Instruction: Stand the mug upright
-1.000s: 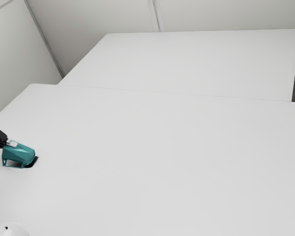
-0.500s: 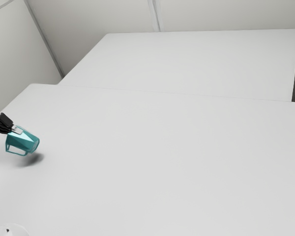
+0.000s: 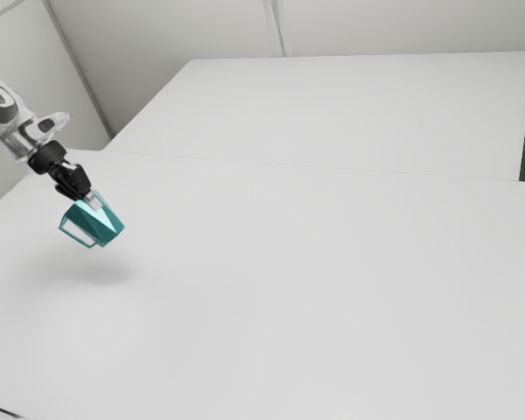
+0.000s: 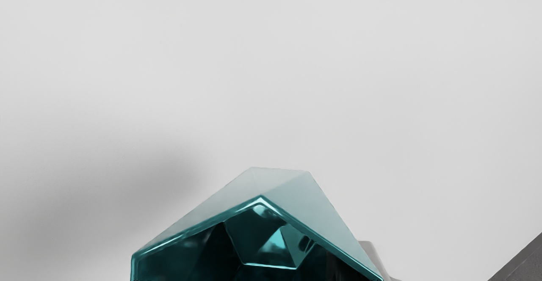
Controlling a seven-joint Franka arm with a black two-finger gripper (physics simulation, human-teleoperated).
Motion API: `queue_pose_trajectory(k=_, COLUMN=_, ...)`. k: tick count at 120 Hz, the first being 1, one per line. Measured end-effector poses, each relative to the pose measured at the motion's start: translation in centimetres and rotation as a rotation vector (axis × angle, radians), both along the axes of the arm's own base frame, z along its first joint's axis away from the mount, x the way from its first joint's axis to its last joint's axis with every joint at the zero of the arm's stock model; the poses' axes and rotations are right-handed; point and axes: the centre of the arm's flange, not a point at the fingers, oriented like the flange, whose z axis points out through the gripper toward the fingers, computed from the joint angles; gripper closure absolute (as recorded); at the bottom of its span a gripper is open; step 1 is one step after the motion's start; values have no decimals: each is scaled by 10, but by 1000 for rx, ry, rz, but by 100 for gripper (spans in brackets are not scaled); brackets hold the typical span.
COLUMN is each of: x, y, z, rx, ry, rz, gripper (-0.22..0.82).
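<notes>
While the hand (image 3: 92, 201) pinches the teal mug (image 3: 103, 226) — tilted, above the table (image 3: 315, 289), dark faceted interior (image 4: 254, 234) visible.

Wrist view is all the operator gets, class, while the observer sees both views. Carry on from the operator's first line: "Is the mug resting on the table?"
Observer: No. In the exterior view, the mug is held above the table, with a gap between its lowest part and its shadow.
Operator: Where is its handle?
Observer: The handle is on the mug's side toward the exterior view's left.
</notes>
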Motion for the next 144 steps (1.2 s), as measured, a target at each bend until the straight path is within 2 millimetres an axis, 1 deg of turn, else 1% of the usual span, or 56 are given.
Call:
queue_pose_trajectory(k=7, x=13, y=-34, z=0, rx=58, ry=4, rz=-31, gripper=79)
queue_pose_trajectory(k=13, x=21, y=-63, z=1, rx=114, ry=2, rz=-50, gripper=79)
queue_pose_trajectory(k=19, x=25, y=-89, z=-3, rx=164, ry=1, rz=-61, gripper=79)
queue_pose_trajectory(k=23, x=25, y=-102, z=-7, rx=192, ry=1, rz=-58, gripper=79)
queue_pose_trajectory(k=34, x=27, y=-127, z=-16, rx=277, ry=-6, rz=-44, gripper=79)
queue_pose_trajectory(k=50, x=33, y=-159, z=-15, rx=406, ry=-39, rz=-29, gripper=79)
queue_pose_trajectory(k=72, x=49, y=-199, z=-19, rx=533, ry=-94, rz=-5, gripper=79)
queue_pose_trajectory(k=88, x=61, y=-215, z=-39, rx=583, ry=-102, rz=23, gripper=79)
queue_pose_trajectory(k=112, x=75, y=-235, z=-75, rx=647, ry=-89, rz=38, gripper=79)
queue_pose_trajectory(k=125, x=83, y=-243, z=-82, rx=675, ry=-94, rz=47, gripper=78)
queue_pose_trajectory(k=144, x=88, y=-249, z=-87, rx=695, ry=-97, rz=69, gripper=78)
